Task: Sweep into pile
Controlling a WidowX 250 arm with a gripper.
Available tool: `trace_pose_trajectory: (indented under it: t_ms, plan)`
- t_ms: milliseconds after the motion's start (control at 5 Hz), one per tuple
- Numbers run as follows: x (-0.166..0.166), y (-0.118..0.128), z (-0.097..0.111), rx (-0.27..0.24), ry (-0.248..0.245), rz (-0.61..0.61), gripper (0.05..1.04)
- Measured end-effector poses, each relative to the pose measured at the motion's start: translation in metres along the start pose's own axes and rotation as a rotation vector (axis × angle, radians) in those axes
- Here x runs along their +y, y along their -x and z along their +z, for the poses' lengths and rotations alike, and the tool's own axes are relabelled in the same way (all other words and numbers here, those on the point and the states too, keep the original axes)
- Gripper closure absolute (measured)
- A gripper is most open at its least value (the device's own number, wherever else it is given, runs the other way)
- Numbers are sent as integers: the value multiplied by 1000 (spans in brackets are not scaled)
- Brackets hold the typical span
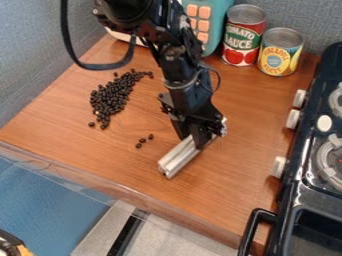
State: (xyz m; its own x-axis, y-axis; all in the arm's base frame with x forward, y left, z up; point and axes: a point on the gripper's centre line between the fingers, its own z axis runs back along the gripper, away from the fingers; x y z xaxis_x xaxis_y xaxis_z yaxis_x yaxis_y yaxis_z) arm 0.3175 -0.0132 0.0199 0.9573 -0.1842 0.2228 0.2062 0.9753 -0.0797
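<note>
In the camera view the gripper (200,141) hangs over the middle of the wooden counter, shut on a silver metal bar (178,157). The bar lies at a slant low over or on the surface, its near end toward the front edge. Left of the arm, a long pile of dark beans (112,95) spreads on the wood. Several loose beans (141,141) sit between that pile and the bar, and a few more lie at the pile's edges.
Two cans, one red (244,35) and one yellow (280,52), stand at the back right beside a teal toy (208,20). A black toy stove (307,165) lines the right side. The counter's front edge (127,192) runs below the bar.
</note>
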Motion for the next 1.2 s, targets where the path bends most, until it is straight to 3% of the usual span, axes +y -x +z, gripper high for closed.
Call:
trace_pose_trajectory:
  t_ms: [400,1200]
  plan:
    - [54,-11,4,-30,-61,105,744]
    - [88,9,10,-29,-86,152,744]
